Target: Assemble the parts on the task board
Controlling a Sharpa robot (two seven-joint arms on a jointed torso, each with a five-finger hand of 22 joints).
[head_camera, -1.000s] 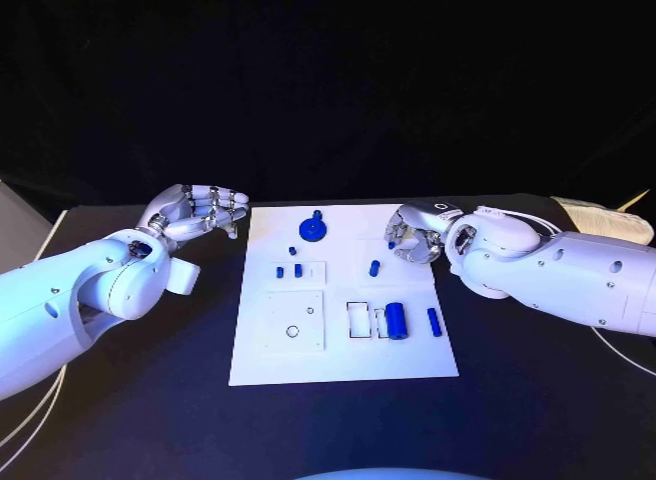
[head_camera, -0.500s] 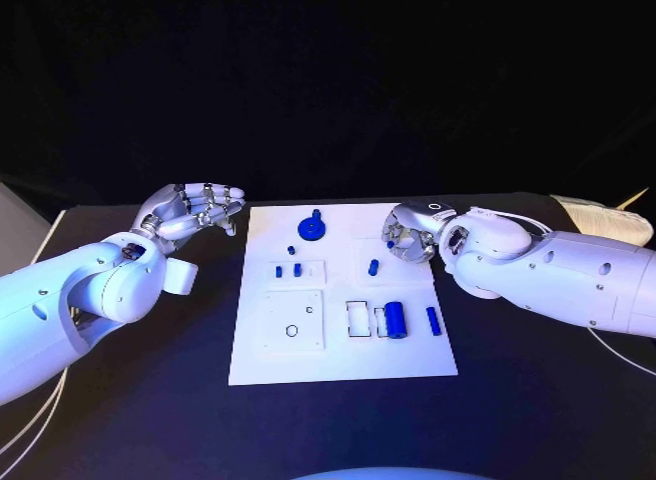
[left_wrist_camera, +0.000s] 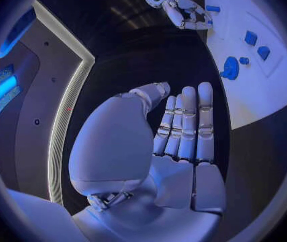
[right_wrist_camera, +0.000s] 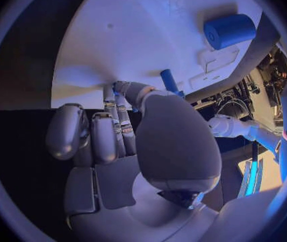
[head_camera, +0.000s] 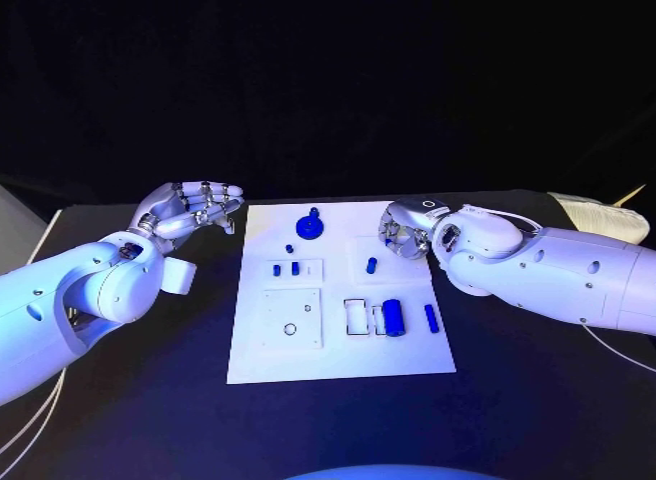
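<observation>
The white task board [head_camera: 343,350] lies mid-table. On it are a blue round knob part [head_camera: 311,226], two short pegs [head_camera: 286,269], a peg [head_camera: 371,265], a thick cylinder [head_camera: 393,317] beside two recesses, and a slim peg [head_camera: 432,318]. My right hand [head_camera: 405,232] hovers low over the board's far right part, thumb bent toward curled fingers. A blue peg [right_wrist_camera: 170,82] shows just past the thumb, and I cannot tell whether it is held. My left hand [head_camera: 196,208] hangs off the board's far left corner, fingers apart, holding nothing.
A pale box [head_camera: 4,215] stands at the table's left edge and a cream bundle [head_camera: 602,215] at the far right. Cables trail along both arms. Black table surface [head_camera: 155,400] surrounds the board on all sides.
The whole picture has shifted slightly. The right hand has edged a little toward the board's middle; the left hand and the parts keep their places.
</observation>
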